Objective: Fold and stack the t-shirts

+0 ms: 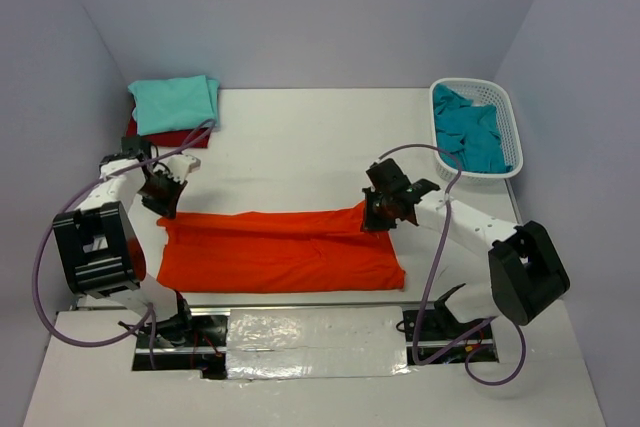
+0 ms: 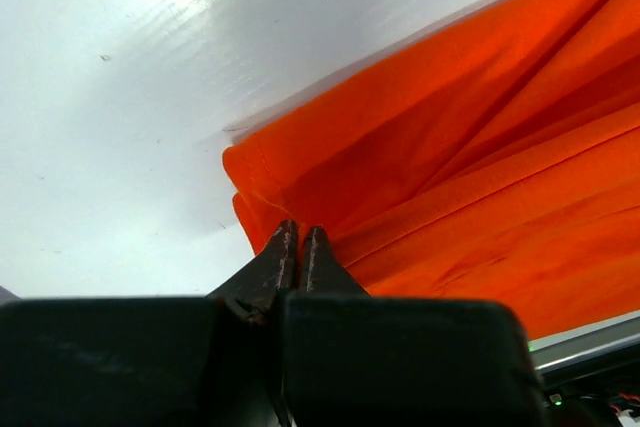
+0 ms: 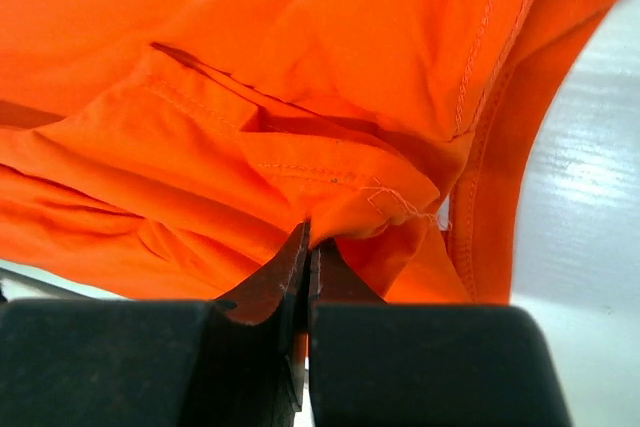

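The bright orange t-shirt (image 1: pixel 280 252) lies stretched into a long band across the near table. My left gripper (image 1: pixel 165 209) is shut on its far left corner; in the left wrist view the closed tips (image 2: pixel 300 232) pinch the folded cloth edge (image 2: pixel 450 167). My right gripper (image 1: pixel 378 217) is shut on the far right corner, slightly lifted; in the right wrist view a hemmed fold of the shirt (image 3: pixel 300 67) comes out from between the gripper (image 3: pixel 308 232) tips. A folded mint-aqua t-shirt (image 1: pixel 175 102) rests on a dark red t-shirt (image 1: pixel 150 137) at the back left. A teal-blue t-shirt (image 1: pixel 470 132) lies crumpled in the basket.
A white mesh basket (image 1: pixel 500 97) stands at the back right by the wall. Purple cables loop from both arms. A shiny taped strip (image 1: pixel 310 332) runs along the near edge between the arm bases.
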